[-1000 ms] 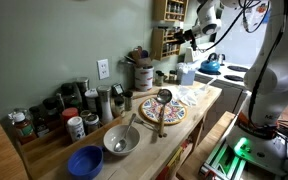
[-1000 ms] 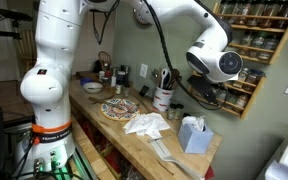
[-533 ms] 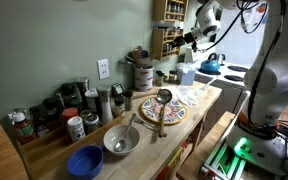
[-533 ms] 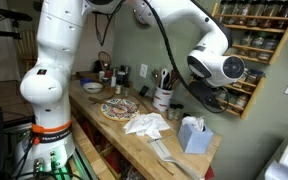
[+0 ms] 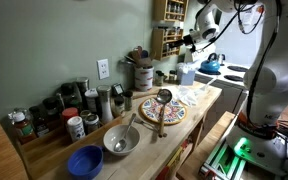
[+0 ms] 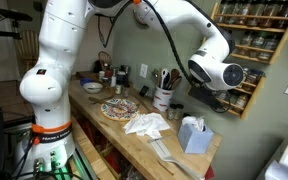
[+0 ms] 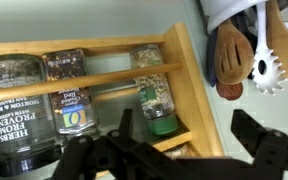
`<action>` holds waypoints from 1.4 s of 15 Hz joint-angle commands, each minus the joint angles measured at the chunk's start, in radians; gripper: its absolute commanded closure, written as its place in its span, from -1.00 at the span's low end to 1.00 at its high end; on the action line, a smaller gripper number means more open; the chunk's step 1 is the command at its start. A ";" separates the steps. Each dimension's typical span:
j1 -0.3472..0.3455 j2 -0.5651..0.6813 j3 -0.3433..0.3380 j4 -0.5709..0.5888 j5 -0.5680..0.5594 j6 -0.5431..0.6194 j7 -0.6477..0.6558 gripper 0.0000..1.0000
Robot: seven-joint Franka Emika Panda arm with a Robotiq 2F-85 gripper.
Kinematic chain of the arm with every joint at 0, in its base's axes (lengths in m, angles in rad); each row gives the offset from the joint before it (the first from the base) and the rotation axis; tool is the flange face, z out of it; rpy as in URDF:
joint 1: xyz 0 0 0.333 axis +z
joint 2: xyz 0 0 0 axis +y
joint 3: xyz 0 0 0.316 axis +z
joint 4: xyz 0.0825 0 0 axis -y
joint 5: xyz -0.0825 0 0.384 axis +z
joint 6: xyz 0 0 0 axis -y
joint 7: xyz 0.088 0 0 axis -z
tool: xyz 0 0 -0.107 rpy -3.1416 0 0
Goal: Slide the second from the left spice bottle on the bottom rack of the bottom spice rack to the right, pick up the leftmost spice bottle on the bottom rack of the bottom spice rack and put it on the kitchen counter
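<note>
The wrist view is upside down. It shows the bottom spice rack [image 7: 183, 75] with a row of jars behind a front rail. A green-capped spice bottle [image 7: 156, 103] stands at the rack's end wall, a blue-labelled bottle [image 7: 72, 104] beside it. My gripper [image 7: 187, 127] is open, close in front of the rack's end, with one finger near the green cap and nothing between the fingers. In both exterior views the gripper [image 5: 190, 38] is raised against the wall-mounted rack [image 5: 167, 40] [image 6: 246, 62], above the kitchen counter [image 5: 149, 135] [image 6: 114, 127].
A utensil crock [image 6: 164, 98] stands under the rack's left end; its spoons [image 7: 246, 48] stand upright in it. The counter holds a patterned plate [image 5: 162, 110], a cloth [image 6: 144, 123], a tissue box [image 6: 192, 133], a white bowl [image 5: 121, 140], a blue bowl [image 5: 85, 161] and several jars [image 5: 64, 110].
The wrist has shifted slightly closer along the rack front. The gripper stays open and no bottle has moved.
</note>
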 commanded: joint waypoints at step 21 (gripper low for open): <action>-0.011 0.198 0.038 0.213 0.153 -0.038 -0.134 -0.55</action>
